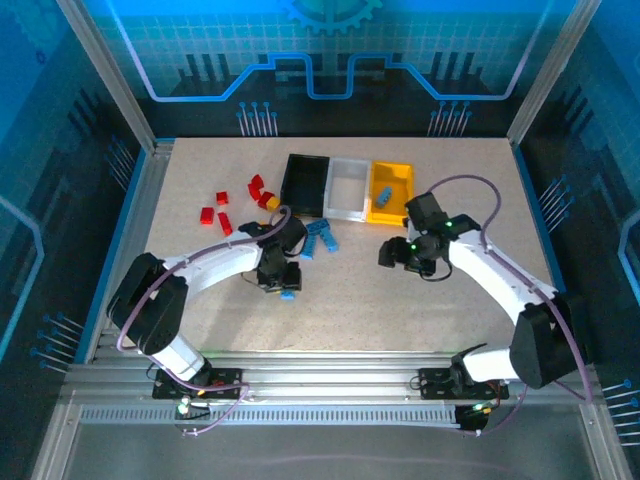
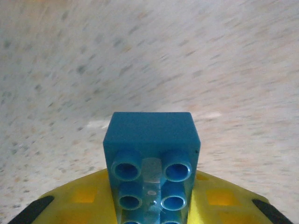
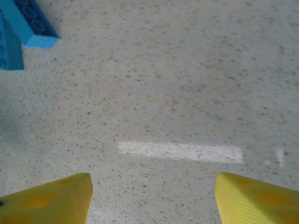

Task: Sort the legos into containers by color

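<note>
- left gripper (image 1: 282,283): closed partway on a blue brick (image 2: 152,135); the brick sits between the yellow fingers (image 2: 84,198), just above the table (image 1: 350,310) in front of the left arm.
- right gripper (image 3: 152,191): fingers (image 3: 51,198) wide apart, holding nothing, above bare table near the loose blue legos (image 3: 28,28).
- step in hand, as judged: carry the gripped brick to its bin.
- the yellow bin (image 1: 400,172) already holds a blue piece (image 1: 384,195), so it is the likely target; the black bin (image 1: 305,160) and white bin (image 1: 348,165) stand beside it, touching in a row.
- lift clear of the bin walls before crossing, and pass around the right arm.
- open the fingers only when the brick is over the bin floor.
- brick pose: studded face turned toward the wrist camera; long axis runs out along the fingers, with the plain end face pointing away.
- red legos (image 1: 222,212) lie close together on the left, unsorted.
</note>
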### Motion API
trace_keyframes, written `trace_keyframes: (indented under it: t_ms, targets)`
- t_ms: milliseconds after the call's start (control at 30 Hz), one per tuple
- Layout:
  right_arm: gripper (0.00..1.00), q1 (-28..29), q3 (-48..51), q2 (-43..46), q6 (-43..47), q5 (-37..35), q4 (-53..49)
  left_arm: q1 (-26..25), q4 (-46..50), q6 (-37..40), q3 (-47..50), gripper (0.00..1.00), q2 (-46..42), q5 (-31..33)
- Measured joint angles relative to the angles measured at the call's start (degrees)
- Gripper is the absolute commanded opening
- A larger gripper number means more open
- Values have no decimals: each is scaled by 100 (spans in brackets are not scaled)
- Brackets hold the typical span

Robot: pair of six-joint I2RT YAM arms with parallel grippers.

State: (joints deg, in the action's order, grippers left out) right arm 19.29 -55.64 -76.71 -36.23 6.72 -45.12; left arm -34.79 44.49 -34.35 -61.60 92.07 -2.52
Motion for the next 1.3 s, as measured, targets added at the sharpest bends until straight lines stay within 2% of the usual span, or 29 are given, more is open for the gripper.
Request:
trace_keyframes:
  t_ms: [133, 267, 533, 767, 1067, 1300]
  targets:
    - [71, -382, 428, 417, -151, 146, 2, 0, 17, 42, -863, 27, 90, -227]
    - [71, -503, 809, 723, -262, 219, 0, 0, -24, 118, -1904, 27, 557, -490]
    - [71, -726, 1130, 861, -275, 404, -7, 0, -199, 96, -4006, 27, 2177, -1093]
    - [71, -750, 1132, 962, -260, 415, -42, 0, -678, -289, -5663, 27, 3652, -1635]
    - [71, -787, 1134, 992, -251, 459, -87, 0, -1217, -1029, -7283, 27, 5101, -2026]
    - [71, -813, 1128, 841, -232, 494, -85, 0, -1362, -1255, -7888, 28, 5532, -2037]
